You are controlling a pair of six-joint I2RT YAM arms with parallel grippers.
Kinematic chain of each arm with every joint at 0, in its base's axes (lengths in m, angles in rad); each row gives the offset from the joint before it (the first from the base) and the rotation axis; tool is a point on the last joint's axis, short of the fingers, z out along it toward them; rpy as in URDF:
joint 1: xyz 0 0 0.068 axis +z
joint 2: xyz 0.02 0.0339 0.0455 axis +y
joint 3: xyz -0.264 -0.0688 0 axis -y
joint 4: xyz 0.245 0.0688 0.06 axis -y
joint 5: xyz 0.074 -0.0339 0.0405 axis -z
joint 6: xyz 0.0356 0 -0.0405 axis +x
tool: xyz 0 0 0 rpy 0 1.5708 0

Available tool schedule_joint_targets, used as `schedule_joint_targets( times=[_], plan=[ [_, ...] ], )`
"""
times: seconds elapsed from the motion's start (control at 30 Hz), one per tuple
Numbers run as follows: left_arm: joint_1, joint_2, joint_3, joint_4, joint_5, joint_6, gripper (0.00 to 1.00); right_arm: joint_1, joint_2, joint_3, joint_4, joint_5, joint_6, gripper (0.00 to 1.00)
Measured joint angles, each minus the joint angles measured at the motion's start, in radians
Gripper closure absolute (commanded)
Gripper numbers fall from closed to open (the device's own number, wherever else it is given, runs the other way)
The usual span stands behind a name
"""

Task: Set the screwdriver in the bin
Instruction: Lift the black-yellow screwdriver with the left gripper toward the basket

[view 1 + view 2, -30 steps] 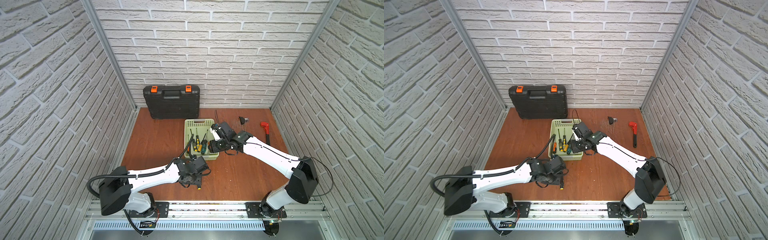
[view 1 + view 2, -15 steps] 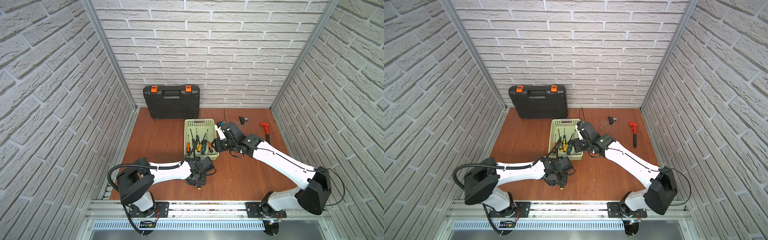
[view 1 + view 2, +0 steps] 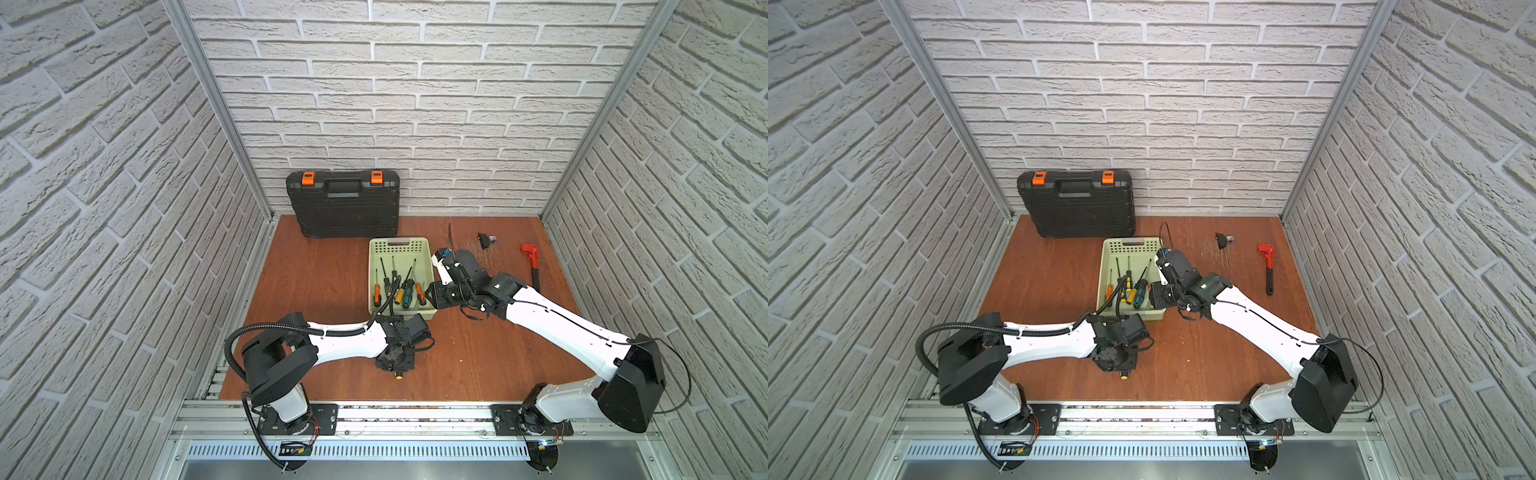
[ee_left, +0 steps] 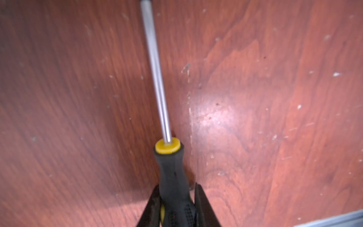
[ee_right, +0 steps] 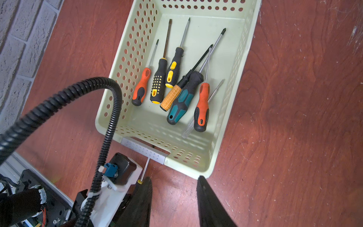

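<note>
A screwdriver (image 4: 170, 173) with a black-and-yellow handle and a bare steel shaft lies on the brown wooden table, just in front of the bin. My left gripper (image 4: 176, 185) is shut on its handle, both fingers pressed against the sides. In both top views the left gripper (image 3: 395, 359) (image 3: 1117, 359) covers it, and only the screwdriver's yellow butt (image 3: 398, 377) shows. The bin (image 3: 428, 266) (image 5: 248, 55), pale green and perforated, holds several screwdrivers (image 5: 176, 84). My right gripper (image 5: 174, 178) hangs open and empty over the table at the bin's near right corner (image 3: 438, 295).
A black tool case (image 3: 343, 203) with orange latches stands against the back wall. A red pipe wrench (image 3: 530, 262) and a small black part (image 3: 484, 240) lie at the back right. The left arm's black cable hose (image 5: 59, 98) arches beside the bin.
My left gripper's jaws have closed onto the screwdriver handle, and that arm has lowered the gripper to it. The right arm's elbow has shifted right while its gripper stays by the bin.
</note>
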Motion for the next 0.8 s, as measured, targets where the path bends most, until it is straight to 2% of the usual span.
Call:
schedule_joint_targets(
  times=[0.27,0.37,0.53,0.67,0.8],
  plan=[
    [-0.066,-0.04,0.005,-0.071,0.016,0.021,0.9,-0.001,-0.008,-0.01,-0.008,0.024,-0.001,0.6],
    [-0.116,-0.126,0.003,-0.119,0.025,0.037,0.9,-0.003,-0.033,-0.019,-0.024,0.039,-0.001,0.61],
    [-0.156,-0.358,-0.01,-0.14,0.074,0.102,0.87,-0.009,-0.104,-0.018,-0.063,0.06,0.007,0.61],
    [-0.093,-0.48,0.038,-0.21,0.097,0.175,0.88,-0.014,-0.163,-0.012,-0.087,0.065,0.013,0.61],
    [0.097,-0.459,0.152,-0.231,0.132,0.27,0.88,-0.016,-0.18,0.002,-0.096,0.065,0.015,0.61]
  ],
)
